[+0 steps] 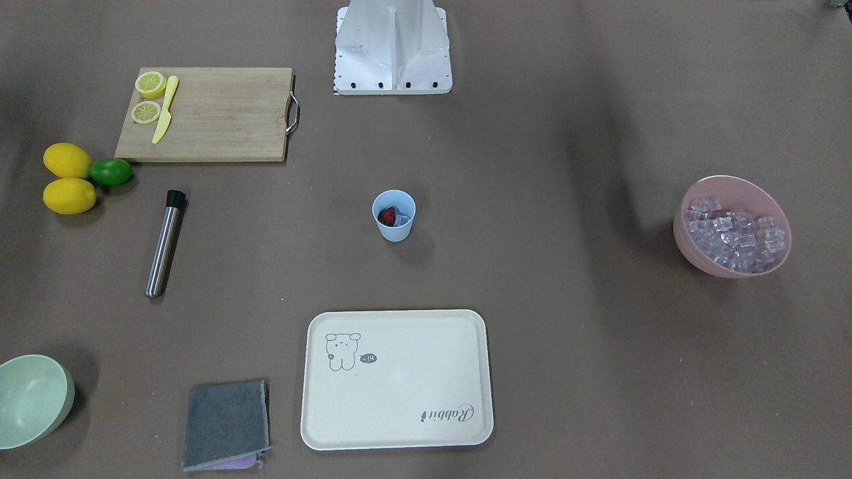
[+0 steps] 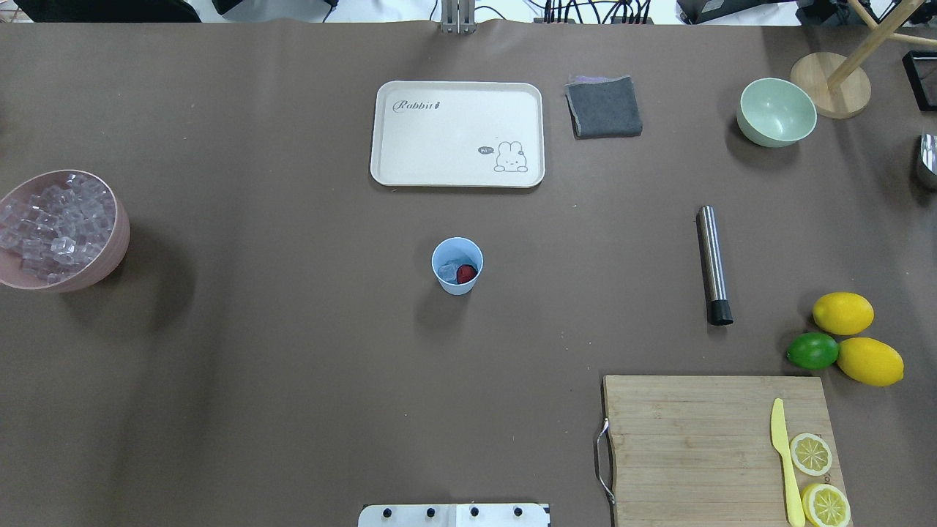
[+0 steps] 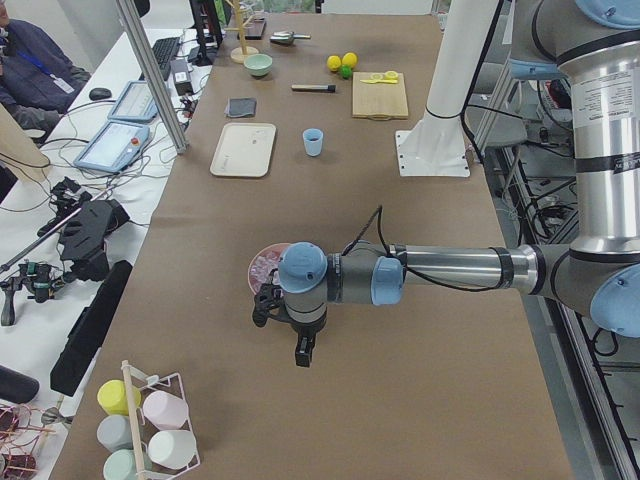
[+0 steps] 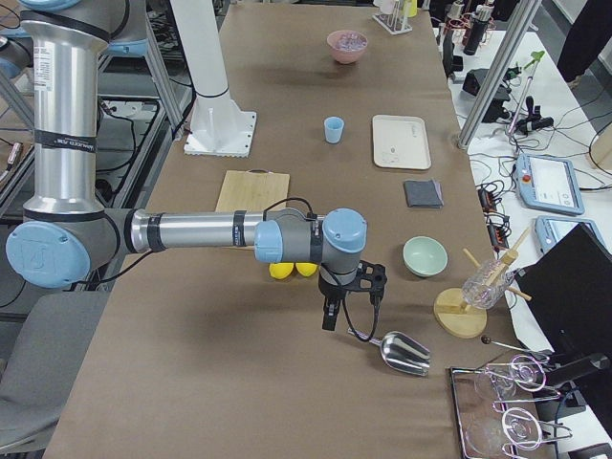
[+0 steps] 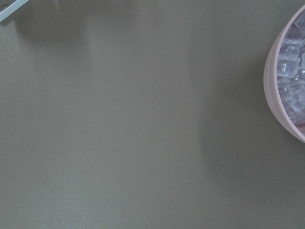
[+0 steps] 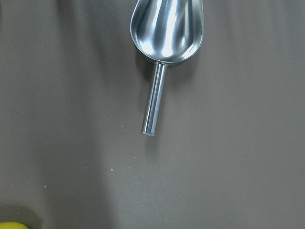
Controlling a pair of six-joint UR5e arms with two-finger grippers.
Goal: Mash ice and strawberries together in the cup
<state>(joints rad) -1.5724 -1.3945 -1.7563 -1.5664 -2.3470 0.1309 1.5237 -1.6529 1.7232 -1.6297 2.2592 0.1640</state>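
Observation:
The light blue cup [image 1: 394, 229] stands at the table's middle, also in the overhead view [image 2: 457, 284]. Inside it lie a red strawberry [image 1: 387, 215] and a few ice cubes [image 1: 402, 219]. A pink bowl [image 1: 692, 249] full of ice cubes [image 1: 732, 233] sits at the robot's left end. My left gripper [image 3: 303, 352] hangs beside that bowl in the exterior left view only; I cannot tell if it is open. My right gripper [image 4: 330, 316] hangs near a steel scoop [image 4: 402, 352] in the exterior right view only; I cannot tell its state either.
A steel rod with a black tip [image 1: 164, 244] lies on the robot's right. A wooden board [image 1: 213, 120] holds lemon halves and a yellow knife. Two lemons [image 1: 68, 178] and a lime [image 1: 111, 171] lie beside it. A cream tray [image 1: 399, 379], grey cloth [image 1: 226, 422] and green bowl [image 1: 30, 399] line the far side.

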